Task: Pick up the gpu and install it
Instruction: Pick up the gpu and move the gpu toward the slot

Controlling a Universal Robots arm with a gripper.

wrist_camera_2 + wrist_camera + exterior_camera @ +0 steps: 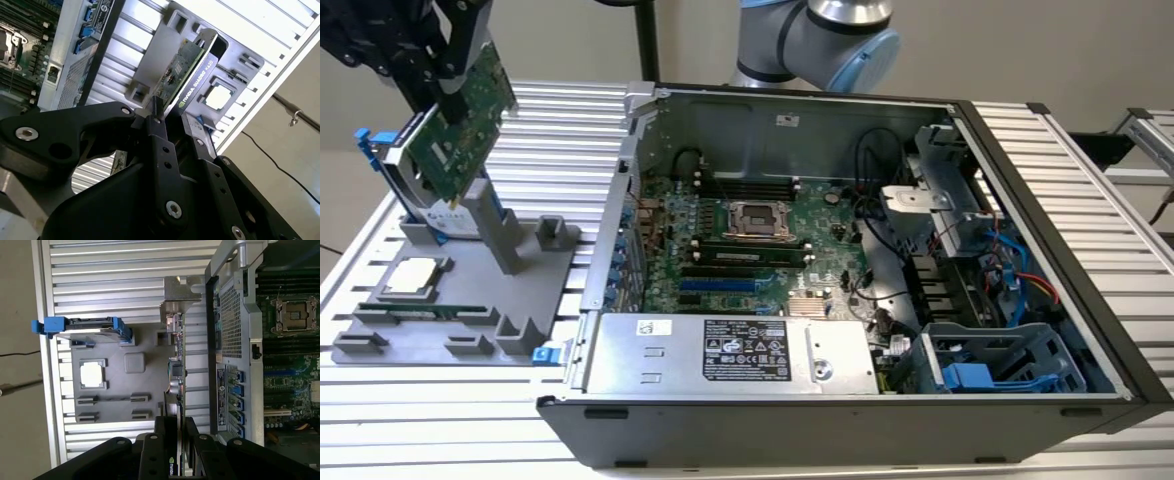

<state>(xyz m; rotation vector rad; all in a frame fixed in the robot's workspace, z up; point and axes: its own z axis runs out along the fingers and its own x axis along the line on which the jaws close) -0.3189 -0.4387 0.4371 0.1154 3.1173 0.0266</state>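
Clamping the gpu (460, 130) by its top edge, the gripper (443, 75) stood closed on the card, one black finger pressed to each face in the second wrist view. The card hung tilted over the far end of the grey tray (520, 300), green face toward the open case (854, 435). Whether its lower end touched the tray could not be told. The tray lay by the table's (574, 110) edge at the exterior view's left, just beside the case. A drive (403, 165) with blue rails stood upright at the tray's far edge behind the card. A square chip (411, 277) lay mid-tray, and a memory stick (420, 310) sat nearer the tray's near edge.
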